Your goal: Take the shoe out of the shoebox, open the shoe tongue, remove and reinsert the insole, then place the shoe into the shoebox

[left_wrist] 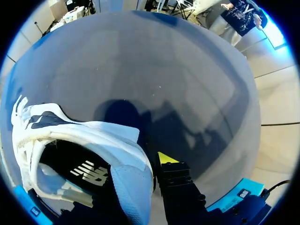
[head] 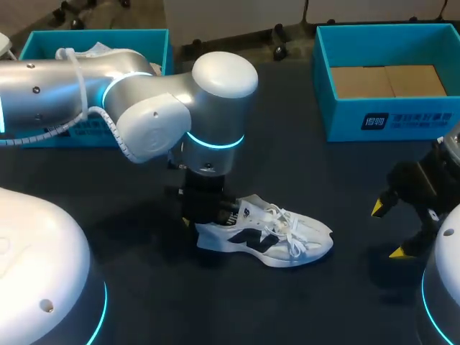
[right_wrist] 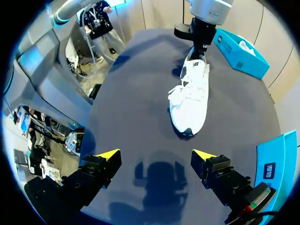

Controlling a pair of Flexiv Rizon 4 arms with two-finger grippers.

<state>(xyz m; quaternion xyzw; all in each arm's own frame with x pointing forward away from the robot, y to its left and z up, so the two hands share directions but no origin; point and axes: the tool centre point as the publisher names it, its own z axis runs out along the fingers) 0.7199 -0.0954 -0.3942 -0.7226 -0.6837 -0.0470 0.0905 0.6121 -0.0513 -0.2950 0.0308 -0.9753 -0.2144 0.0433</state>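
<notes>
Sneaker [head: 277, 237] mid-frame, long axis left-right, toe toward your right gripper [head: 387, 230], spread wide. Left gripper [head: 188, 221] at heel, gripping it.

Silver arm [head: 43, 86], cyan ring [head: 215, 141], white coiled cable [head: 80, 90], black yellow-tipped right end effector [right_wrist: 156, 154]

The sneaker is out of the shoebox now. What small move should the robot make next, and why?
Probably bring the right end effector toward the laces of the sneaker to open the tongue: the left end effector is at the heel, and the right one is open, apart from the sneaker.
</notes>
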